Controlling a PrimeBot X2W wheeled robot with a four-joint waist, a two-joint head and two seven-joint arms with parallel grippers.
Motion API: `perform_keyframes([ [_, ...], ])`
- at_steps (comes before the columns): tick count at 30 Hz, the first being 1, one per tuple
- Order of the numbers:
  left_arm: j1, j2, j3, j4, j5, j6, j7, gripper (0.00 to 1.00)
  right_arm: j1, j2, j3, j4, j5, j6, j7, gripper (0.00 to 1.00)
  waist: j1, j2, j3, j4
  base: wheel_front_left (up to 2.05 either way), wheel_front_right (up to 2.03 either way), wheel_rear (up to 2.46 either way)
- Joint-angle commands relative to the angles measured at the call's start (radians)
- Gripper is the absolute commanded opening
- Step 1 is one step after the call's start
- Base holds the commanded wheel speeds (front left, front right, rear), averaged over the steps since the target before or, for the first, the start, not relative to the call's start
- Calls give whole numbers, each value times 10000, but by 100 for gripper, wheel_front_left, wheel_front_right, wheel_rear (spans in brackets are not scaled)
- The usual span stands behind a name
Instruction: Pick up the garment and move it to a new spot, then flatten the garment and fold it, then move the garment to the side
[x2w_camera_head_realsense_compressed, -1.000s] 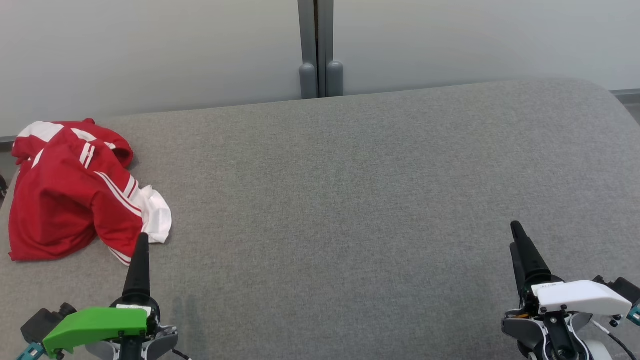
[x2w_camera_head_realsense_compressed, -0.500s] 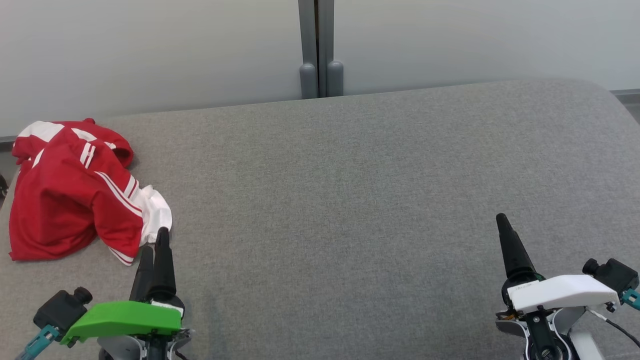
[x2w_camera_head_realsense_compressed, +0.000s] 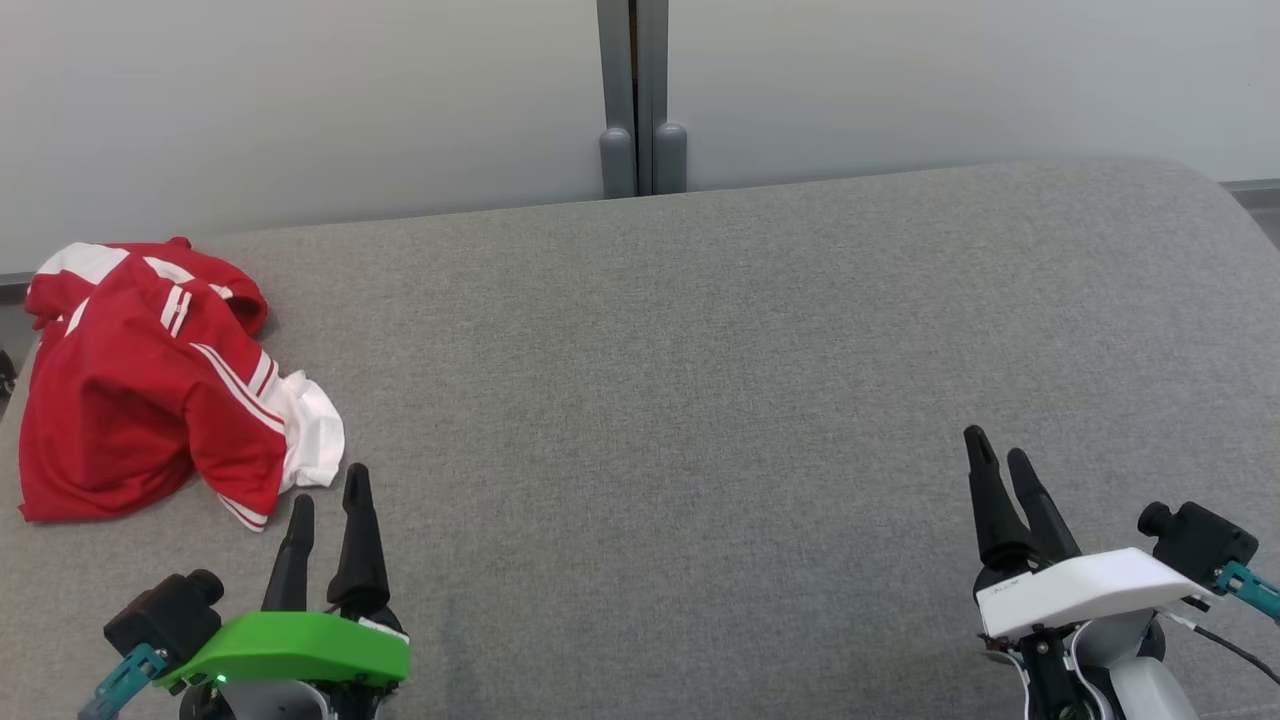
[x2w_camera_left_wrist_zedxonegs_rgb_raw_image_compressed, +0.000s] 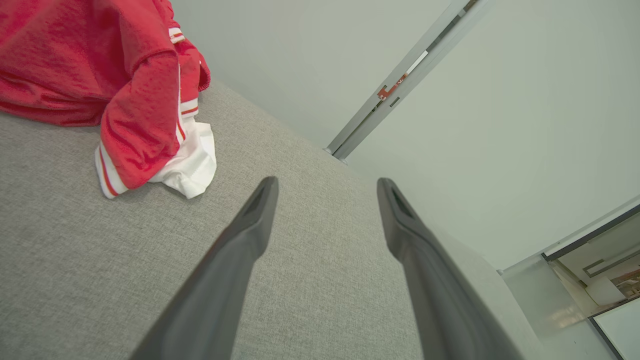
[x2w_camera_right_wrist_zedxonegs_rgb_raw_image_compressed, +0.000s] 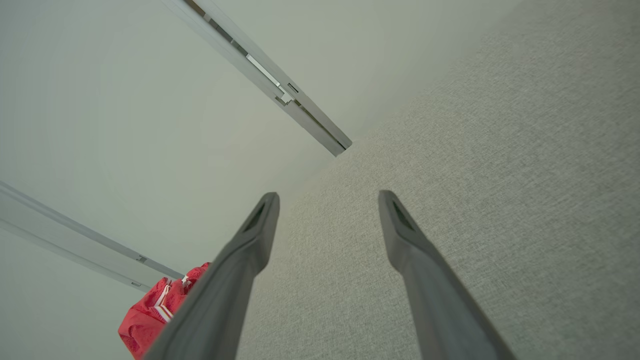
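Note:
The garment (x2w_camera_head_realsense_compressed: 140, 390) is a red top with white stripes and white trim, lying crumpled at the far left of the grey padded table (x2w_camera_head_realsense_compressed: 700, 380). In the left wrist view the garment (x2w_camera_left_wrist_zedxonegs_rgb_raw_image_compressed: 125, 85) fills the upper left, and in the right wrist view the garment (x2w_camera_right_wrist_zedxonegs_rgb_raw_image_compressed: 150, 315) peeks out at the lower left. My left gripper (x2w_camera_head_realsense_compressed: 328, 487) hovers open just right of and nearer than the white hem, apart from it, with nothing between its fingers. My right gripper (x2w_camera_head_realsense_compressed: 996, 447) stands open and empty at the lower right, far from the cloth.
A pale wall (x2w_camera_head_realsense_compressed: 300, 100) with a grey vertical post (x2w_camera_head_realsense_compressed: 632, 100) runs along the table's far edge. The table's left edge lies right beside the garment. Bare grey surface stretches between the two grippers.
Both wrists have rolled, so each gripper's two fingers now show side by side. The left gripper shifted right, the right gripper shifted left. The garment has not moved.

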Motion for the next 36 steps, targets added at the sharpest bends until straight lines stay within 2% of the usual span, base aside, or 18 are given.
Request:
perform_keyframes([
  [1,0,80,-41,-185,370,66,-101,100,-43,-55,76,-161,-421,3,-118,100,0,0,-2,2,0,0,0],
  [22,193,100,-463,26,2543,450,-676,100,-77,-73,369,109,-3244,4,-692,100,0,0,19,28,0,0,0],
  [36,311,113,-587,195,3590,516,-1011,100,-47,-85,536,-20,-4660,4,-1025,100,0,0,32,48,0,0,0],
])
